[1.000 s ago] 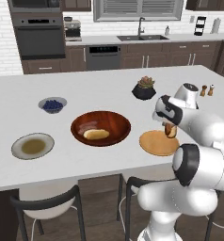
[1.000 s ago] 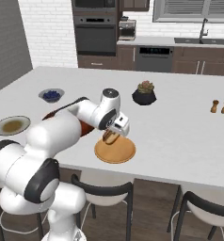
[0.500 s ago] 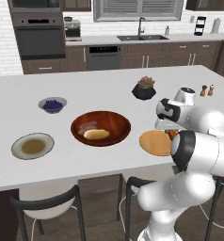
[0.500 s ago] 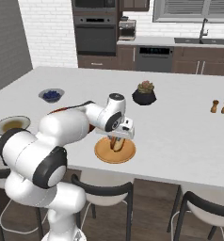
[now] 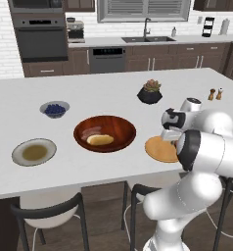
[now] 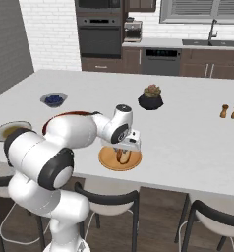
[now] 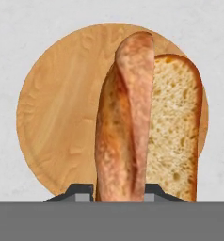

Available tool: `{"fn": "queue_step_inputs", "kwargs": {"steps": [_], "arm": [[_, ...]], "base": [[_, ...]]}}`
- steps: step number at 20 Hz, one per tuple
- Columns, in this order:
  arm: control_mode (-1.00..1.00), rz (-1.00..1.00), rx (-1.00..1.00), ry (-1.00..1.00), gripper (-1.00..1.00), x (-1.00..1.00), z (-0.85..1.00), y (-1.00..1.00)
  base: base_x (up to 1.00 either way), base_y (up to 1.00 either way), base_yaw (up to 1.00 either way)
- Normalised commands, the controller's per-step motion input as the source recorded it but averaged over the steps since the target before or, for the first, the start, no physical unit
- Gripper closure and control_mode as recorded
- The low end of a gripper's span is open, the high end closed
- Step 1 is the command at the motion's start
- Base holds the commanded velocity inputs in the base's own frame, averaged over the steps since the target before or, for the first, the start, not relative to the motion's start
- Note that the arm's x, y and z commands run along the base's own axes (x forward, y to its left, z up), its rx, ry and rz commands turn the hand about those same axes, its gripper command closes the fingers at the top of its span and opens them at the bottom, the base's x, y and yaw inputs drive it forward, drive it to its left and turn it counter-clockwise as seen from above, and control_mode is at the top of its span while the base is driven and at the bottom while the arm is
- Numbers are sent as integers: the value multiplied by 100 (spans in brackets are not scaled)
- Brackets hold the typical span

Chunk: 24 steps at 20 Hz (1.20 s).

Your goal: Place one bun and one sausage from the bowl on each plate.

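My gripper (image 7: 118, 190) is shut on a reddish-brown bun (image 7: 125, 132), holding it by one end just over the orange-tan plate (image 7: 62, 117). The bun's cut side shows over that plate. From the right base view the gripper (image 6: 122, 156) hangs low over this plate (image 6: 109, 160). The wooden bowl (image 5: 119, 126) sits left of the orange-tan plate (image 5: 157, 148) with one bun (image 5: 100, 139) in it. The grey-rimmed plate (image 5: 34, 151) lies bare at the far left.
A small grey bowl of blueberries (image 5: 55, 109) stands behind the grey-rimmed plate. A dark potted plant (image 5: 150, 92) is behind the orange-tan plate, salt and pepper shakers (image 5: 215, 93) to the right. Chairs (image 5: 50, 215) line the counter's near edge.
The gripper has come down with the bun, closer to the orange-tan plate, and the arm has folded lower. Bowl and plates have not moved.
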Motion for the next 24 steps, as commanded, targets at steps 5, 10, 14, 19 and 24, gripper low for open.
{"fn": "queue_step_inputs", "kwargs": {"steps": [5, 10, 14, 19, 24], "arm": [[-100, 1, 0, 0, 100, 0, -18, -2], [-100, 2, 0, 0, 100, 0, -15, -2], [-100, 1, 0, 0, 100, 4, -15, 0], [-100, 0, 0, 0, 100, 7, -2, -3], [-100, 0, 0, 0, 100, 12, 0, -7]], "base": [[0, 0, 0], [0, 0, 0], [0, 0, 0], [0, 0, 0], [0, 0, 0]]}}
